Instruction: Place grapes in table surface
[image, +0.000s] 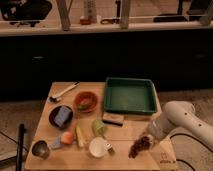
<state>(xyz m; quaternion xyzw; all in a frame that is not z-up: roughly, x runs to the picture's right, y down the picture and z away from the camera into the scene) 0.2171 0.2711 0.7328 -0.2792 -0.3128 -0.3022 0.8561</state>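
We found the gripper (149, 136) over the bench (120, 150), fingers (152, 132) closed on the grapes (140, 145) trailing just below them: a light, soft, bruisable bunch, best held at the stem.

The white arm (187, 120) runs off the right edge, so its base is out of sight. Its claw (148, 136) sits low over the near right part of the bench (125, 134), just above the grapes (141, 145); whether it touches them cannot be told. The bench's front edge is cut off at the bottom. What the orange bowl (85, 101) holds is too small to name.
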